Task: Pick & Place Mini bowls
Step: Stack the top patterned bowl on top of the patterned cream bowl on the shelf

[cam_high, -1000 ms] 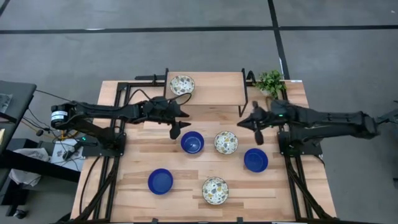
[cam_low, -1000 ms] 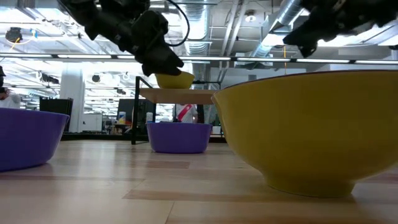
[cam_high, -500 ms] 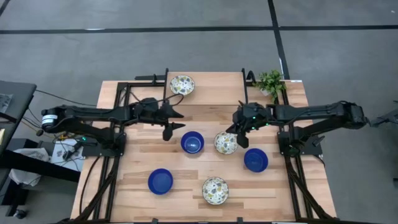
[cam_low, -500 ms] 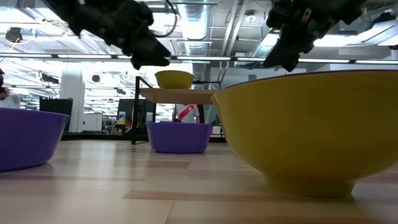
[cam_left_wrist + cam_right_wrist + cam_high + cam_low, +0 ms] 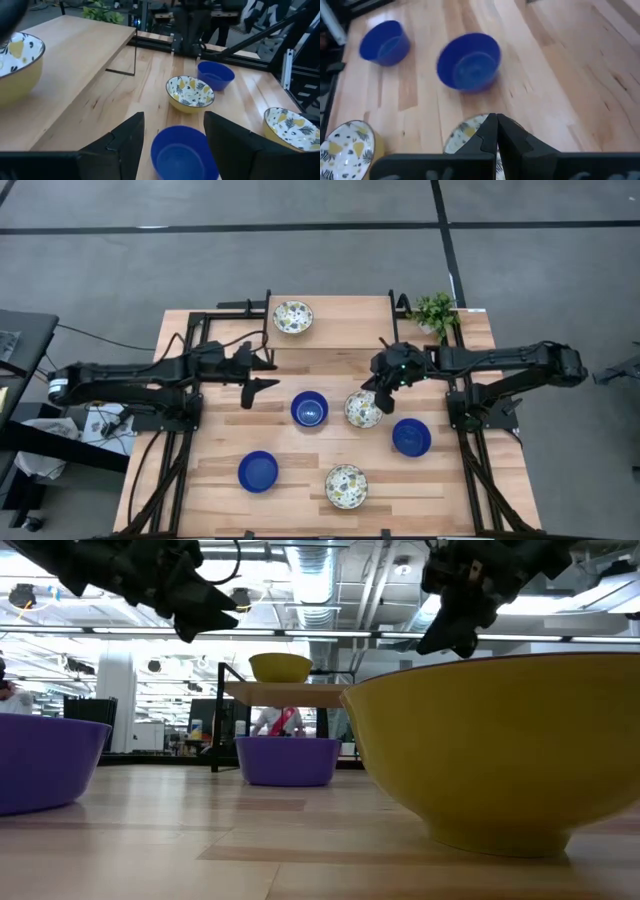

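Note:
Six mini bowls are in the high view. A patterned one (image 5: 293,316) sits on the raised shelf (image 5: 345,330). On the table are blue bowls (image 5: 309,409), (image 5: 411,437), (image 5: 258,471) and patterned bowls (image 5: 363,409), (image 5: 345,486). My left gripper (image 5: 256,385) hangs open to the left of the middle blue bowl (image 5: 182,152), above the table. My right gripper (image 5: 379,387) is shut and slants down over the far rim of the middle patterned bowl (image 5: 465,134). In the low view it (image 5: 442,638) hangs well above the table.
A small green plant (image 5: 436,310) stands at the far right corner beside the shelf. Black frame rails (image 5: 190,380) run along both side edges of the table. Bare wood lies between the bowls and along the near edge (image 5: 300,515).
My left gripper has drawn back toward the table's left edge, away from the middle blue bowl, and has stayed open. My right gripper has moved toward the table's left, out over the middle patterned bowl, has tipped down and rolled, and has stayed shut. No bowl has moved.

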Available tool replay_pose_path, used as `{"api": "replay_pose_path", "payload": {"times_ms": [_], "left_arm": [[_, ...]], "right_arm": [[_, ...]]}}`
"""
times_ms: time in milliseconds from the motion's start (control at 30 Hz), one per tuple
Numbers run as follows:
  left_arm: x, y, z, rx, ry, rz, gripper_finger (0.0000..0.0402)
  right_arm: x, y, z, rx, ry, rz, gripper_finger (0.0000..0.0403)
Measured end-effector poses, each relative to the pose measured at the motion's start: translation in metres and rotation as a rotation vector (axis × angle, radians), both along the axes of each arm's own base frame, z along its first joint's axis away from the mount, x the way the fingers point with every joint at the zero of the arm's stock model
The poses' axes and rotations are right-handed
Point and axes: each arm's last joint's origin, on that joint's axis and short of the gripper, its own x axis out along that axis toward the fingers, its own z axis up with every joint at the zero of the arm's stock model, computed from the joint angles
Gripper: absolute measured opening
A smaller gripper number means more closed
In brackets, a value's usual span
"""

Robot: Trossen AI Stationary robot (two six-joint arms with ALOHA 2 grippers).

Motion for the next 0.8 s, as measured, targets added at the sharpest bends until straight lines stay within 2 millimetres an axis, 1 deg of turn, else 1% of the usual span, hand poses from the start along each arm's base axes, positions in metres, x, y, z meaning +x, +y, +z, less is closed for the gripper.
{"api": "replay_pose_path", "payload": {"times_ms": [167,300,467,600,700,800], "left_arm": [[-0.006,-0.002,-0.001,0.0,-0.02,-0.028,0.0204],[-0.011,-0.005,-0.005,-0.016,-0.031,-0.067,0.0204],[-0.017,-0.013,-0.014,-0.051,-0.037,-0.11,0.0204],[-0.022,-0.019,-0.016,-0.049,-0.054,-0.134,0.0204],[-0.026,-0.021,-0.018,-0.044,-0.069,-0.112,0.0204],[-0.031,-0.022,-0.021,-0.044,-0.089,-0.096,0.0204]], "right_arm": [[-0.009,-0.009,-0.007,0.076,0.108,-0.101,0.0],[-0.015,-0.011,-0.012,0.096,0.183,-0.126,0.0],[-0.018,-0.01,-0.014,0.125,0.223,-0.149,0.0],[-0.019,-0.01,-0.015,0.133,0.236,-0.157,0.0003],[-0.019,-0.01,-0.015,0.134,0.243,-0.156,0.0023],[-0.019,-0.008,-0.015,0.142,0.237,-0.135,0.0056]]}}
